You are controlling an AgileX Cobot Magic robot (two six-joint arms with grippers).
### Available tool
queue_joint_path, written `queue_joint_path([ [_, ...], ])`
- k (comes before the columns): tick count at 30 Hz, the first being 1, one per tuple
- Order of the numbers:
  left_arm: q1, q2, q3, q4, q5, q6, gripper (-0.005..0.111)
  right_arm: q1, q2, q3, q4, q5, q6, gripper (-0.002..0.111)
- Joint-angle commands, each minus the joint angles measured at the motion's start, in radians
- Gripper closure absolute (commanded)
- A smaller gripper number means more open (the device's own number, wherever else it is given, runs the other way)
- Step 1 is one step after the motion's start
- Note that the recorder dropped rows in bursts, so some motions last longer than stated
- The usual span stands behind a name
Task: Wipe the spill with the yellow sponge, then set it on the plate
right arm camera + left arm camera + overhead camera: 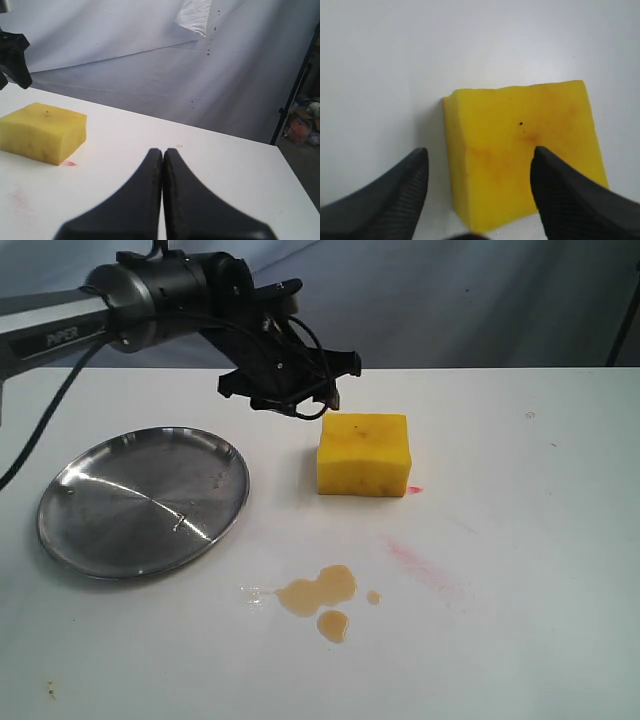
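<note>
- The left arm (55, 330) runs off the exterior view's left edge.
- A finger (570, 200) of the left end effector (480, 152) covers part of the sponge (520, 135).
- The right end effector (162, 150) has its base cropped.

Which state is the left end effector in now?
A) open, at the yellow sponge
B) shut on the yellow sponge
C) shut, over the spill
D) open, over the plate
A: the left wrist view shows the left end effector with its jaws spread wide and the yellow sponge below them. In the exterior view it is at the sponge, away from the plate and the spill.
</note>
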Motion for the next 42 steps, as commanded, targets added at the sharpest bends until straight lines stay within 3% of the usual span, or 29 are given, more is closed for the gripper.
queue_joint_path([
  [1,-0.010,0.060,-0.059,-0.005,0.023,-0.032,0.049,-0.001,-0.004,0.004,-0.010,-0.007,0.001,0.108],
  [18,-0.029,0.146,-0.098,-0.048,0.036,-0.055,0.053,-0.001,-0.004,0.004,-0.010,-0.007,0.001,0.108],
  [21,-0.033,0.148,-0.098,-0.046,0.042,-0.055,0.069,-0.001,-0.004,0.004,-0.010,-0.007,0.001,0.108],
  [25,-0.033,0.144,-0.098,-0.044,0.070,0.007,0.106,-0.001,-0.004,0.004,-0.010,-0.007,0.001,0.108],
  [36,-0.041,0.073,-0.091,0.037,0.246,0.130,0.107,-0.001,-0.004,0.004,-0.010,-0.007,0.001,0.108],
  [42,-0.057,-0.040,0.064,0.037,0.129,0.149,0.107,-0.001,-0.004,0.004,-0.010,-0.007,0.001,0.108],
])
